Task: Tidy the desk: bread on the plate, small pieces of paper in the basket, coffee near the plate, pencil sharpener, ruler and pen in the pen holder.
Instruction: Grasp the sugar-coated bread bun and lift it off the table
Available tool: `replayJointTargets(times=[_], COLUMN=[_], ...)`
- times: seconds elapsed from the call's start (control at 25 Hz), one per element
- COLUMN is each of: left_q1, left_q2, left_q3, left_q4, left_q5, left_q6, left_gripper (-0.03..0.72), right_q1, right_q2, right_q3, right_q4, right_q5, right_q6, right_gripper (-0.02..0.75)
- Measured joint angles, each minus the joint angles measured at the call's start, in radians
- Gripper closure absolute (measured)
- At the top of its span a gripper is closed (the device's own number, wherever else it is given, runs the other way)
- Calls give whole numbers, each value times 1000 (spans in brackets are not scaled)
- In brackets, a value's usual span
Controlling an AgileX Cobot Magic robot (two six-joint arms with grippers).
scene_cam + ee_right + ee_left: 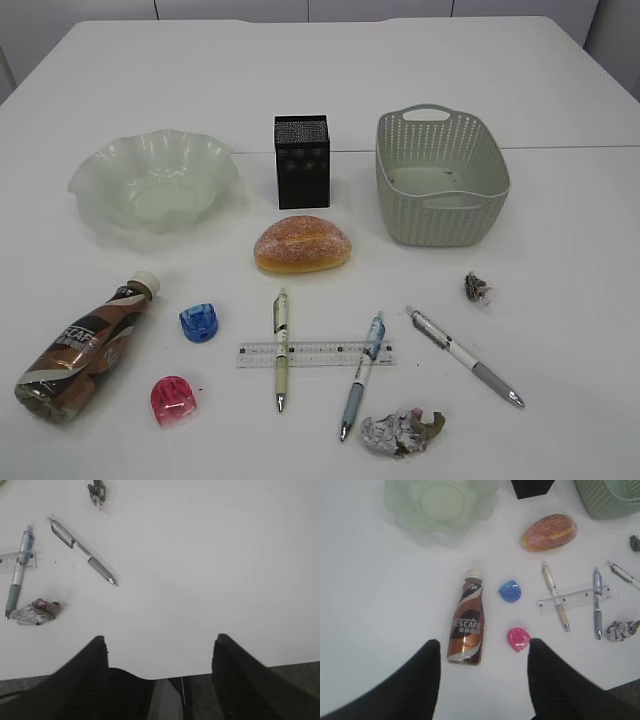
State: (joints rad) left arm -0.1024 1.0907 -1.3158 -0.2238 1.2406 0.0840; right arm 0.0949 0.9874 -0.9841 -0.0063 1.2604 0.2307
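Left gripper (482,652): jaws spread apart, nothing between them, held above the desk (560,80). Its two dark fingers (427,675) frame the near end of the coffee (467,625) and the pink pencil sharpener (518,639).

Right gripper (160,652): jaws likewise spread and empty, positioned over the near right edge of the desk, above bare tabletop.

Items near the left gripper: the coffee lies on its side, cream cap pointing toward the plate (155,180). The blue pencil sharpener (199,322) sits just beside the cap end; the pink one lies nearer the front edge.

Centre: the ruler (315,354) lies flat, crosswise. The cream pen (281,350) and the blue pen (362,375) both lie across it, touching it. The bread (302,244) rests on the desk behind them, just in front of the pen holder (302,160), and is not on the plate.

Items near the right gripper: the grey pen (82,552) lies diagonally, apart from the ruler. A large crumpled paper (35,611) lies near the blue pen's tip. A small crumpled paper (477,289) lies further back, in front of the basket (440,180).

Rear row, left to right: plate, pen holder, basket. All stand upright; plate and basket appear empty.
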Motion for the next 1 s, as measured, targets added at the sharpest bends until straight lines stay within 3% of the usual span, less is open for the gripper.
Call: replayJointTargets(times=[0.36, 0.64, 0.84, 1.0], left_q1=[-162, -310, -378, -429], left_q2=[357, 578, 733, 818], left_q3=[-296, -317, -317, -317], left_q4=[0, 9, 13, 16], left_q5=[8, -2, -162, -264], left_q6=[117, 411, 499, 575], left_gripper=[274, 274, 267, 183], right_q1=[1, 1, 1, 1], right_q2=[252, 269, 269, 269], right_q3=[-94, -108, -108, -108], right_q4=[21, -1, -2, -3], right_q5=[-18, -18, -18, -18], right_q6=[-61, -87, -90, -90], right_gripper=[258, 259, 259, 259])
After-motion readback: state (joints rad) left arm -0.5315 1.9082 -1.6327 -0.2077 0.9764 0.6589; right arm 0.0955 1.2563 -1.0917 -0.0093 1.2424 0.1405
